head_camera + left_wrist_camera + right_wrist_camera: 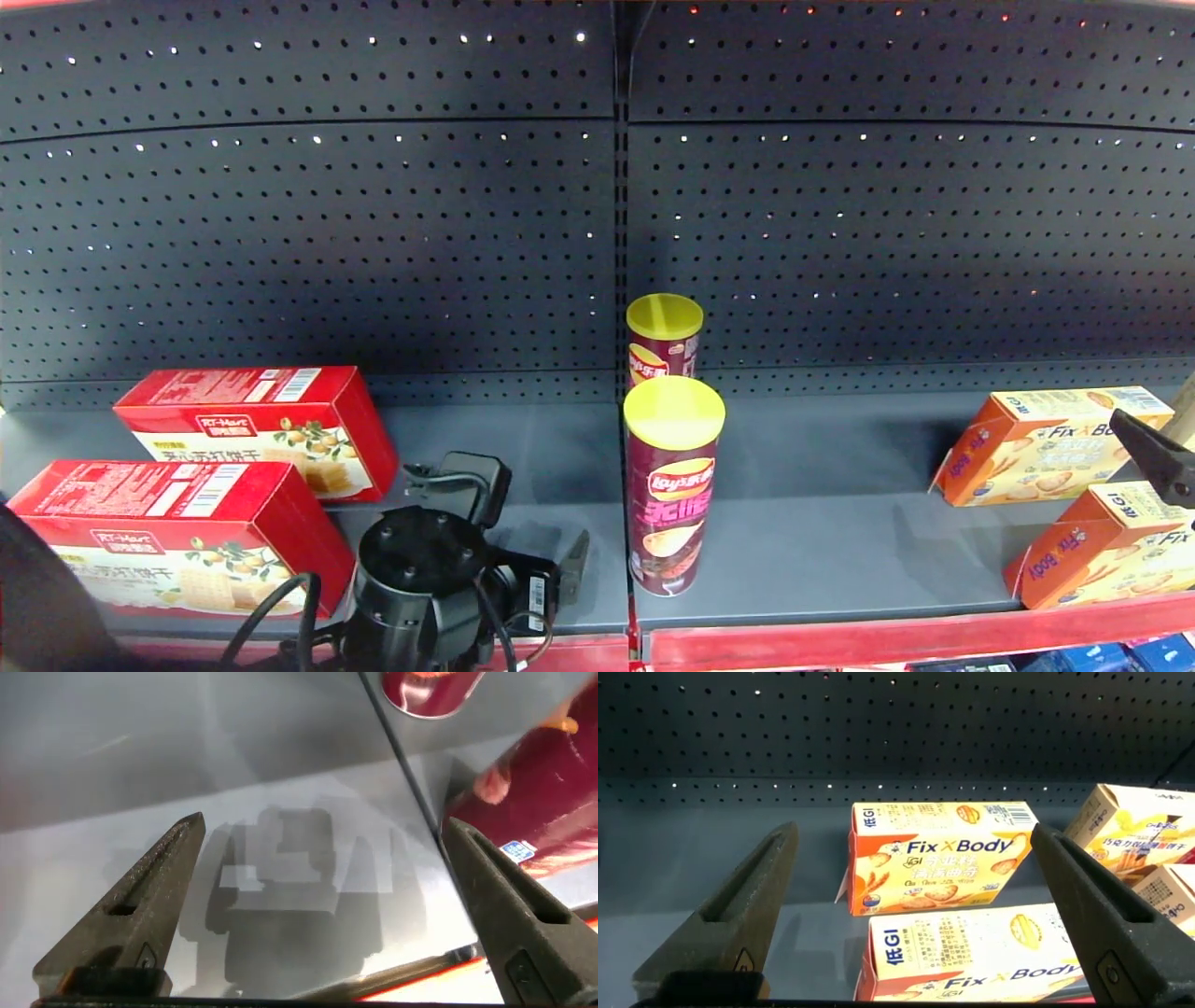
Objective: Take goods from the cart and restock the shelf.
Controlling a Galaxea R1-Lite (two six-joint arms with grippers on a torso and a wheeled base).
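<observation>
A dark pegboard (308, 233) rises behind the shelf (840, 551), in two panels that meet at a vertical seam (621, 187). Small points of light show through some of its holes. Blue packs (1120, 656) sit at the lower right, under the shelf's red front edge.

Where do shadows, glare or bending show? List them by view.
Head view: the pegboard seams bow, and light pricks through its holes. Left wrist view: a blocky shadow lies on the shelf floor. Right wrist view: holes glint above the orange box.
</observation>
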